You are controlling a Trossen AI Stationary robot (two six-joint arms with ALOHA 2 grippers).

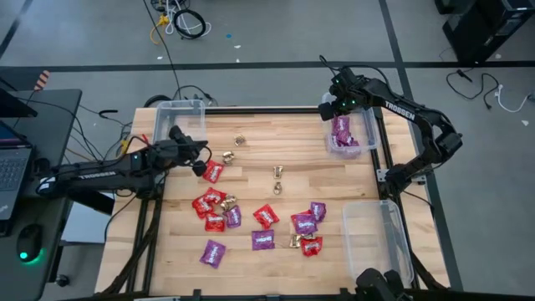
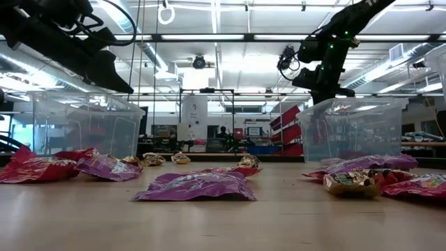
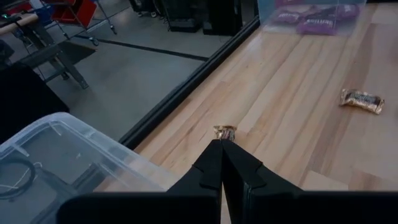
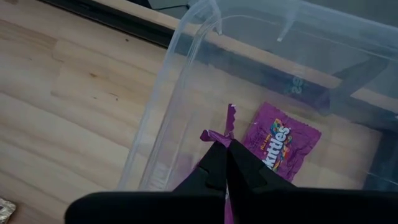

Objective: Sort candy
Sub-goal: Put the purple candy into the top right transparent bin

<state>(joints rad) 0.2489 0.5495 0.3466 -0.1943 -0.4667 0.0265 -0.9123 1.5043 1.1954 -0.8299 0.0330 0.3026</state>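
Two arms busy. Right gripper (image 4: 225, 152) is over the clear bin (image 1: 374, 125) at upper right of the high view, fingers clamped together on the edge of a purple packet (image 4: 214, 138) that hangs above the bin's inside. More purple packets already lie in it (image 4: 283, 144).

Step in hand, as I read it: drop that packet in. To do it well:
- keep the tips inside the bin's rim before letting go; the packet dangles close to the near wall (image 4: 168, 106), so nudge toward bin centre first
- part the fingers fully, foil may cling to a pad
- lift straight up afterwards so the arm doesn't snag the rim and drag the bin

Left gripper (image 3: 221, 149) sits at mid-left of the high view beside the other clear bin (image 1: 180, 117), fingers pressed together. A gold foil piece (image 3: 225, 131) shows just past the tips; it isn't pinched, just lying on the table (image 1: 251, 150).

Remaining candy is scattered mid to lower table: red packets (image 1: 213, 171), purple ones (image 1: 213, 252), gold pieces (image 1: 278, 172). Third bin (image 1: 384, 234) at lower right looks empty.
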